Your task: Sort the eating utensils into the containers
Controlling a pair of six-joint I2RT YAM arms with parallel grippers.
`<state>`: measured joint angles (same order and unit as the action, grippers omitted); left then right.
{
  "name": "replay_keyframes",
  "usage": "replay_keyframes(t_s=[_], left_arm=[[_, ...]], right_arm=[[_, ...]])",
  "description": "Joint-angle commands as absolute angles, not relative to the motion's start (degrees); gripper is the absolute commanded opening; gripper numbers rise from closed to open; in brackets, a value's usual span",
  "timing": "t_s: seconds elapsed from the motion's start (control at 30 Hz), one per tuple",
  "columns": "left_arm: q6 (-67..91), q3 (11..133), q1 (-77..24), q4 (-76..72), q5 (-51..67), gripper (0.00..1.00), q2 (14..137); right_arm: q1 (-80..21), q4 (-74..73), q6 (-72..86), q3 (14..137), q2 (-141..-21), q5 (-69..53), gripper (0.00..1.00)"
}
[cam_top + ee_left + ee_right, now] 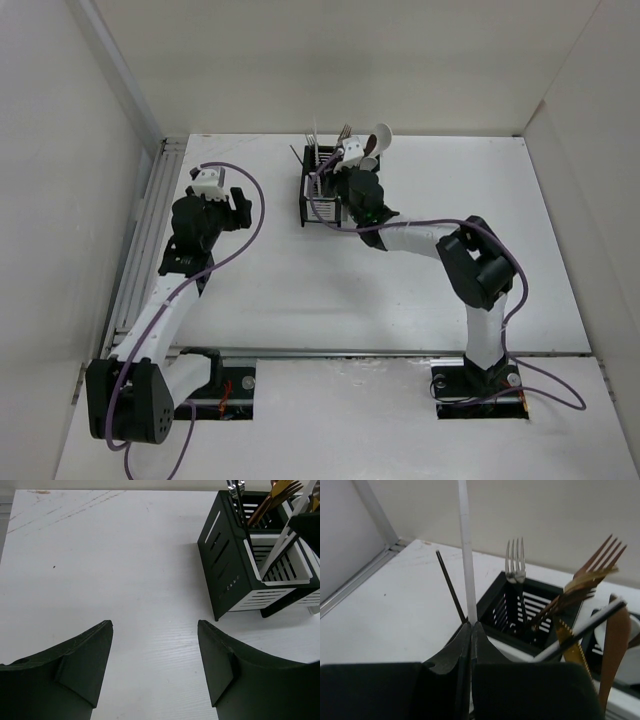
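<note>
Right fingers [454,656] pinch the white chopstick [465,555] upright over the black holder [491,600], presumably for vertical insertion. Left fingers [82,657] stand wide, idle beside it.

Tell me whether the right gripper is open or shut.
Shut on the white chopstick: the right gripper pinches it around the middle, no gap showing.

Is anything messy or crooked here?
Nothing looks spilled. A leaning chopstick slants across the white holder, while the right gripper has its jaws pinched on an upright chopstick.
</note>
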<state>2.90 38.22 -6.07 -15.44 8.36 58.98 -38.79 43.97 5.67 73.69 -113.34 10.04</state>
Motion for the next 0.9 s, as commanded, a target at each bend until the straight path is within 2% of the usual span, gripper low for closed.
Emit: replay_keyframes(t_s=[0.0, 0.13, 0.27, 0.33, 0.5, 0.6, 0.77, 0.83, 0.87], left_arm=[[3.52, 38.50, -5.45, -18.19, 8.61, 0.66, 59.15], [3.52, 38.50, -5.45, -18.19, 9.14, 0.66, 59.15], [3.52, 38.50, -5.45, -18.19, 9.14, 0.66, 59.15], [3.52, 38.50, -5.45, -18.19, 9.67, 0.66, 59.15], [3.52, 38.50, -5.45, -18.19, 10.99, 0.66, 59.15], [3.52, 38.50, -5.45, -17.67, 12.04, 0.66, 58.62], [3.52, 38.50, -5.98, -17.67, 13.27, 0.67, 58.10], [3.52, 37.89, -6.50, -17.67, 13.80, 0.67, 58.10], [4.21, 37.88, -7.11, -17.67, 13.80, 0.67, 58.10]], right_arm=[[-40.16, 47.81, 8.52, 71.90, -110.48, 10.72, 0.00], [-40.17, 47.29, 9.67, 71.37, -111.09, 10.72, 0.00], [-40.17, 47.29, 9.67, 70.76, -109.87, 11.25, 0.28], [-40.17, 46.76, 9.67, 70.14, -108.55, 11.95, 0.38], [-40.17, 46.23, 9.67, 66.63, -105.39, 14.15, 0.50], [-40.17, 44.30, 9.67, 65.31, -101.70, 16.43, 0.53], [-40.17, 37.83, 4.93, 63.46, -89.16, 21.17, 0.63], [-40.17, 33.68, 4.23, 62.76, -84.49, 26.17, 0.74], [-40.17, 28.09, 3.61, 62.14, -79.85, 27.76, 0.82]])
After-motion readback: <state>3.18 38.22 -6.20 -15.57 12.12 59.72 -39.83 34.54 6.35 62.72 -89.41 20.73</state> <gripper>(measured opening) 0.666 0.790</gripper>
